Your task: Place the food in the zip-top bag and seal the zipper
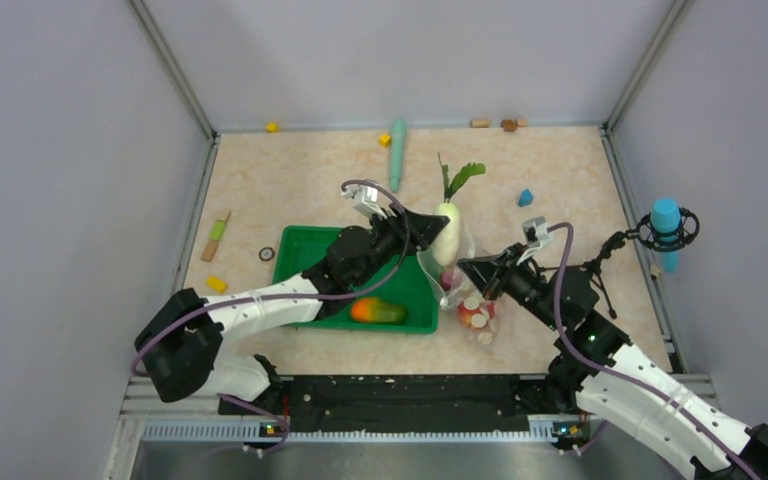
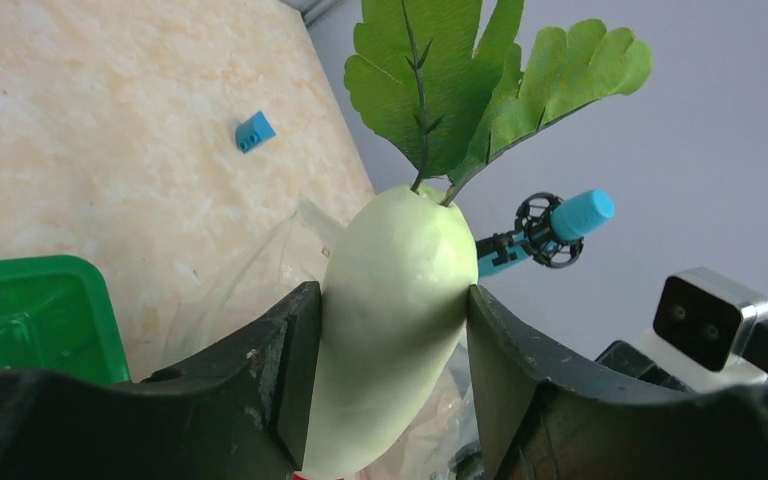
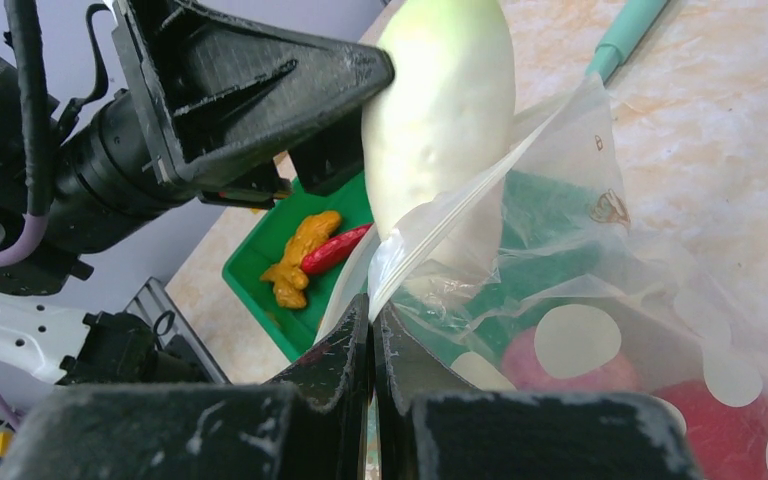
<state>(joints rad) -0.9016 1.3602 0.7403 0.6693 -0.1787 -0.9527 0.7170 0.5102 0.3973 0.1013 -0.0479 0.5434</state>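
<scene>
1. The left gripper [image 2: 392, 305] clamps the radish [image 2: 390, 340] across its middle, leaves up, just right of the tray [image 1: 290, 250].
2. The right gripper [image 3: 372, 325] is pinched tight on the rim of the bag [image 3: 580, 190], holding the mouth up. The radish tip sits at the opening.
3. The radish looks rigid, smooth and light, so it is probably slippery. The mid-body hold suits it; the leaves look too floppy to take hold of.
4. The bag is thin, limp film and would likely sag if released. It is best held at the rim.
5. The mango [image 1: 378, 311], chili [image 3: 335, 250] and yellow bunch [image 3: 295, 265] lie in the tray. Some red food is already in the bag.
</scene>
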